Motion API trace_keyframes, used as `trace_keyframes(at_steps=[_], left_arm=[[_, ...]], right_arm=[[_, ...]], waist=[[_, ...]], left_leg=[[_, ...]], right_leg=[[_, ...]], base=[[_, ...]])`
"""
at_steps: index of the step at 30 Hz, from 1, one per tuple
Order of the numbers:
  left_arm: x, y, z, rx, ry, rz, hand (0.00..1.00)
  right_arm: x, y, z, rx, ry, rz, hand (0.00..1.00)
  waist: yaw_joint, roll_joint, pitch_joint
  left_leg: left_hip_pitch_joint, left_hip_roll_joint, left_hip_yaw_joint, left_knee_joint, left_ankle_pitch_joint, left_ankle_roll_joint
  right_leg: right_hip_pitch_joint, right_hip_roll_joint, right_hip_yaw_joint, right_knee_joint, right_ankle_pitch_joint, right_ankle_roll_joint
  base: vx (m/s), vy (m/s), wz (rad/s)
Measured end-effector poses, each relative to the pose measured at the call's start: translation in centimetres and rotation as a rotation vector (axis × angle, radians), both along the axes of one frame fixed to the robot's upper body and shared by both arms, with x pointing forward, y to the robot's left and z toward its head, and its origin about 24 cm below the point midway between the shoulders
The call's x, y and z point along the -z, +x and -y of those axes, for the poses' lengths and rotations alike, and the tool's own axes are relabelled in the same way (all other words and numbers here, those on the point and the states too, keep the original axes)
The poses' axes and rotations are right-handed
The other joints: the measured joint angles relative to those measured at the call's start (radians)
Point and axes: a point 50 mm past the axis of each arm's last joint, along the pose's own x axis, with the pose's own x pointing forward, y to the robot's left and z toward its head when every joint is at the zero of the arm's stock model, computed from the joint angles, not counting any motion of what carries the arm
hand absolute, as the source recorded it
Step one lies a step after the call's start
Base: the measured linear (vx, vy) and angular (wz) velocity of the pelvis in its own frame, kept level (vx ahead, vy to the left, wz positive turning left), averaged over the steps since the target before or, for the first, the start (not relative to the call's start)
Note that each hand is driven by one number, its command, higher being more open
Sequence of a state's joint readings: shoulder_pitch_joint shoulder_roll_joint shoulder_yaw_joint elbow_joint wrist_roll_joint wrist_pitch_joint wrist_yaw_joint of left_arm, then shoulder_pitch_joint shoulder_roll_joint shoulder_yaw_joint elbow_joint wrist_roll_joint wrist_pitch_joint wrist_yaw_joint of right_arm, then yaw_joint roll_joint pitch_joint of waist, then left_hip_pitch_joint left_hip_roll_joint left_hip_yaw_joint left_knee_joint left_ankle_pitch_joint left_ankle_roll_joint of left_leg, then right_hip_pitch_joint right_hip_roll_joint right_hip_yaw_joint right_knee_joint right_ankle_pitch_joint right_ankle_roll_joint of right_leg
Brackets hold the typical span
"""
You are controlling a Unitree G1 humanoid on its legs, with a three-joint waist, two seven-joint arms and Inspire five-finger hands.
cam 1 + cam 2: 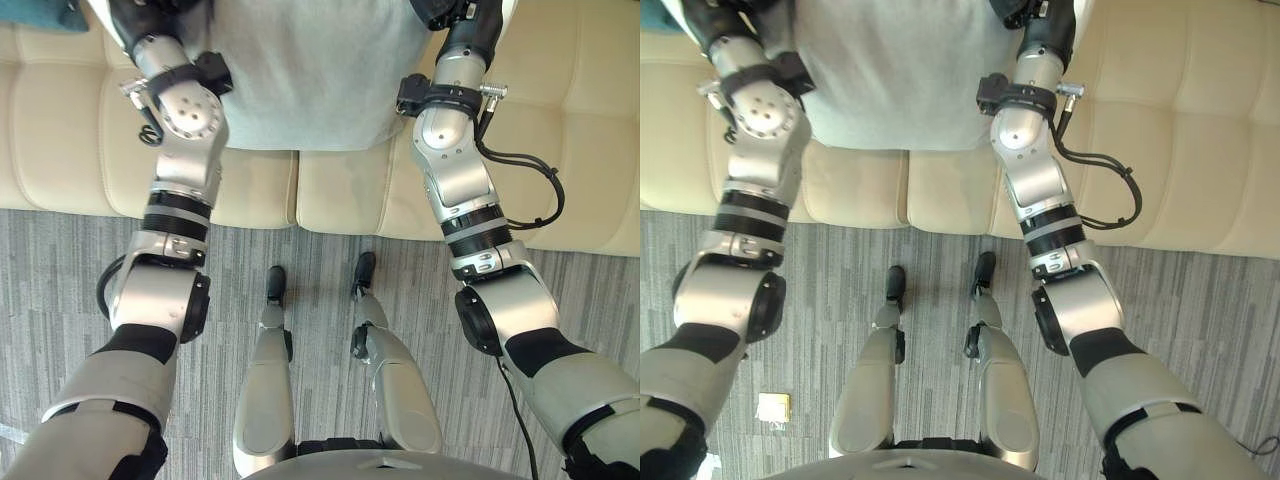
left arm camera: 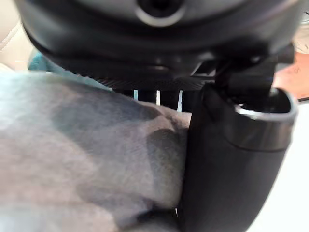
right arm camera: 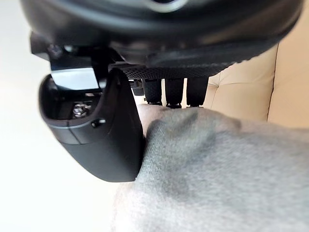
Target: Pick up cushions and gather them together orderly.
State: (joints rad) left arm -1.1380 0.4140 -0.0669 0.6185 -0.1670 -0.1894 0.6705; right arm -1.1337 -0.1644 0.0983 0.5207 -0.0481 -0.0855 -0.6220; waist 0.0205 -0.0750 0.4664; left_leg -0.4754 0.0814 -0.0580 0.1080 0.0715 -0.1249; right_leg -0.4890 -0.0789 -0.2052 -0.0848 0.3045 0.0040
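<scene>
The left hand (image 2: 231, 154) and the right hand (image 3: 96, 135) each pinch one side of the grey cushion (image 1: 310, 70), thumb on one face and fingers on the other. The cushion sits between them over the cream sofa (image 1: 250, 190).

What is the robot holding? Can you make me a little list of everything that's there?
Held thing: grey cushion
Left hand: thumb and fingers pinch one side of the grey cushion
Right hand: pinches the other side the same way
Behind and below it: cream sofa
Another cushion: teal cushion, peeking in at the robot's far left on the sofa
Floor: grey striped carpet
Small extra: yellow paper on the floor by the robot's left side
Job so far: one cushion gripped, not yet next to the other
</scene>
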Motion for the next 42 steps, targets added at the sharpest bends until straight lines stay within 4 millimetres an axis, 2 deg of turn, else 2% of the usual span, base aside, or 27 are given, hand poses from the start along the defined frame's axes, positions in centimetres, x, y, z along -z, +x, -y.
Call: trace_keyframes(at_steps=[3, 4, 8, 12, 15, 20, 22, 24, 26, 27, 28, 30, 31, 32, 33, 35, 36, 37, 39, 40, 42], left_arm=[[-1.1, 0.0, -1.5, -0.032, -0.025, 0.011, 1.00], [-1.7, 0.0, -2.5, -0.056, -0.019, 0.008, 1.00], [-3.2, -0.5, -5.1, -0.101, 0.008, 0.008, 1.00], [-4.3, -1.5, -7.7, -0.175, 0.024, 0.017, 1.00], [-6.0, -2.5, -9.0, -0.211, 0.015, 0.060, 1.00], [-6.7, -3.6, -10.8, -0.223, -0.055, 0.104, 1.00], [-6.3, -4.0, -11.4, -0.210, -0.090, 0.121, 1.00], [-4.7, -4.8, -12.3, -0.202, -0.101, 0.144, 1.00], [-1.6, -5.9, -13.6, -0.185, -0.108, 0.136, 1.00], [1.0, -6.2, -14.1, -0.185, -0.109, 0.097, 1.00], [3.4, -6.4, -14.2, -0.171, -0.126, 0.053, 1.00], [6.5, -6.5, -14.1, -0.149, -0.140, -0.019, 1.00], [10.5, -6.8, -13.7, -0.119, -0.161, -0.122, 1.00], [15.8, -7.5, -12.7, -0.080, -0.208, -0.256, 1.00], [17.6, -7.8, -12.2, -0.064, -0.230, -0.303, 1.00], [25.6, -10.2, -9.5, 0.006, -0.322, -0.550, 1.00], [26.8, -10.7, -8.9, 0.017, -0.329, -0.594, 1.00], [31.0, -12.8, -7.2, 0.058, -0.353, -0.754, 1.00], [34.9, -15.1, -5.5, 0.095, -0.382, -0.921, 1.00], [35.7, -15.6, -5.1, 0.102, -0.394, -0.957, 1.00], [39.7, -19.3, -3.9, 0.113, -0.449, -1.150, 1.00]], right_arm=[[-1.1, 0.3, 0.4, 0.022, -0.016, 0.012, 1.00], [-2.2, 0.6, 1.0, 0.049, -0.032, 0.019, 1.00], [-5.8, 0.4, 4.8, 0.167, -0.069, 0.077, 1.00], [-8.2, -0.2, 8.2, 0.245, -0.052, 0.107, 1.00], [-9.0, -0.9, 11.0, 0.284, 0.012, 0.119, 1.00], [-9.1, -1.1, 12.7, 0.272, 0.090, 0.106, 1.00], [-9.2, -1.2, 13.2, 0.268, 0.116, 0.109, 1.00], [-8.6, -1.7, 14.3, 0.260, 0.168, 0.121, 1.00], [-6.1, -2.4, 15.7, 0.251, 0.161, 0.122, 1.00], [-3.9, -2.7, 16.1, 0.250, 0.138, 0.097, 1.00], [-1.8, -2.8, 16.4, 0.243, 0.111, 0.060, 1.00], [1.0, -3.0, 16.8, 0.219, 0.096, 0.002, 1.00], [4.6, -3.4, 17.1, 0.193, 0.100, -0.078, 1.00], [9.5, -4.1, 17.0, 0.171, 0.129, -0.194, 1.00], [11.1, -4.3, 17.0, 0.161, 0.145, -0.236, 1.00], [19.1, -6.4, 16.1, 0.115, 0.202, -0.462, 1.00], [20.4, -6.9, 15.9, 0.108, 0.210, -0.500, 1.00], [24.7, -8.9, 14.6, 0.088, 0.233, -0.633, 1.00], [28.5, -11.4, 13.3, 0.063, 0.259, -0.761, 1.00], [29.3, -12.0, 13.0, 0.058, 0.269, -0.790, 1.00], [33.8, -16.0, 11.7, 0.055, 0.279, -0.974, 1.00]], waist=[[-0.005, -0.006, 0.003], [-0.005, -0.006, 0.004], [-0.009, -0.007, 0.005], [-0.005, -0.007, 0.005], [0.002, -0.006, 0.006], [0.011, -0.003, 0.007], [0.012, 0.003, 0.011], [0.021, 0.005, 0.013], [0.022, 0.006, 0.013], [0.025, 0.006, 0.012], [0.026, 0.007, 0.011], [0.028, 0.007, 0.009], [0.028, 0.008, 0.006], [0.028, 0.008, 0.001], [0.027, 0.008, -0.002], [0.025, 0.008, -0.029], [0.026, 0.008, -0.029], [0.026, 0.008, -0.029], [0.025, 0.012, -0.044], [0.024, 0.014, -0.055], [0.025, 0.015, -0.137]], left_leg=[[-0.017, -0.005, 0.004, 0.009, -0.002, 0.003], [-0.031, -0.005, 0.005, 0.021, -0.002, 0.003], [-0.055, -0.011, -0.008, 0.038, -0.003, 0.005], [-0.064, -0.015, -0.018, 0.045, -0.002, 0.005], [-0.074, -0.019, -0.033, 0.052, -0.002, 0.006], [-0.074, -0.027, -0.035, 0.059, -0.001, 0.007], [-0.067, -0.030, -0.037, 0.062, -0.003, 0.009], [-0.055, -0.032, -0.033, 0.066, -0.008, 0.016], [-0.033, -0.033, -0.036, 0.062, -0.010, 0.019], [-0.008, -0.034, -0.033, 0.052, -0.010, 0.020], [0.011, -0.035, -0.032, 0.046, -0.013, 0.023], [0.032, -0.037, -0.032, 0.036, -0.014, 0.025], [0.054, -0.039, -0.031, 0.029, -0.015, 0.027], [0.083, -0.039, -0.029, 0.014, -0.016, 0.029], [0.091, -0.039, -0.028, 0.011, -0.017, 0.030], [0.112, -0.038, -0.024, 0.001, -0.027, 0.032], [0.118, -0.037, -0.022, 0.001, -0.029, 0.032], [0.144, -0.034, -0.013, 0.001, -0.038, 0.034], [0.177, -0.030, -0.001, 0.002, -0.049, 0.034], [0.182, -0.030, 0.000, 0.001, -0.052, 0.034], [0.215, -0.021, 0.017, 0.001, -0.073, 0.034]], right_leg=[[-0.014, -0.005, 0.011, 0.000, 0.002, 0.002], [-0.023, -0.008, 0.014, 0.000, 0.009, 0.012], [-0.033, -0.011, 0.010, 0.000, 0.012, 0.016], [-0.034, -0.016, 0.002, 0.000, 0.012, 0.016], [-0.033, -0.021, -0.011, 0.000, 0.012, 0.016], [-0.028, -0.027, -0.013, 0.001, 0.012, 0.016], [-0.018, -0.028, -0.014, 0.001, 0.013, 0.017], [-0.007, -0.029, -0.010, 0.000, 0.013, 0.017], [0.016, -0.030, -0.009, 0.000, 0.009, 0.022], [0.034, -0.031, -0.006, -0.001, 0.005, 0.026], [0.051, -0.032, -0.005, -0.001, -0.002, 0.032], [0.069, -0.034, -0.004, -0.001, -0.011, 0.032], [0.088, -0.036, -0.004, -0.001, -0.023, 0.034], [0.112, -0.037, -0.004, -0.001, -0.031, 0.033], [0.119, -0.037, -0.004, -0.001, -0.034, 0.034], [0.134, -0.036, -0.001, -0.001, -0.050, 0.038], [0.139, -0.036, 0.000, -0.001, -0.052, 0.038], [0.161, -0.033, 0.008, 0.000, -0.055, 0.035], [0.188, -0.031, 0.017, 0.000, -0.062, 0.039], [0.192, -0.031, 0.018, 0.000, -0.066, 0.043], [0.218, -0.025, 0.026, 0.000, -0.082, 0.047]], base=[[0.02, 0.067, -0.02], [0.02, 0.062, 0.00], [0.02, 0.061, 0.08], [0.04, 0.070, 0.08], [0.05, 0.071, 0.12], [0.04, 0.062, 0.04], [0.05, 0.080, 0.01], [0.05, 0.084, -0.02], [0.07, 0.088, 0.02], [0.08, 0.081, -0.02], [0.07, 0.061, -0.02], [0.07, 0.054, 0.01], [0.10, 0.060, 0.02], [0.06, 0.029, 0.01], [0.11, 0.053, -0.02], [0.09, 0.042, -0.04], [0.10, 0.045, -0.12], [0.10, 0.054, -0.17], [0.06, 0.043, -0.18], [0.05, 0.040, -0.14], [0.10, 0.057, -0.20]])
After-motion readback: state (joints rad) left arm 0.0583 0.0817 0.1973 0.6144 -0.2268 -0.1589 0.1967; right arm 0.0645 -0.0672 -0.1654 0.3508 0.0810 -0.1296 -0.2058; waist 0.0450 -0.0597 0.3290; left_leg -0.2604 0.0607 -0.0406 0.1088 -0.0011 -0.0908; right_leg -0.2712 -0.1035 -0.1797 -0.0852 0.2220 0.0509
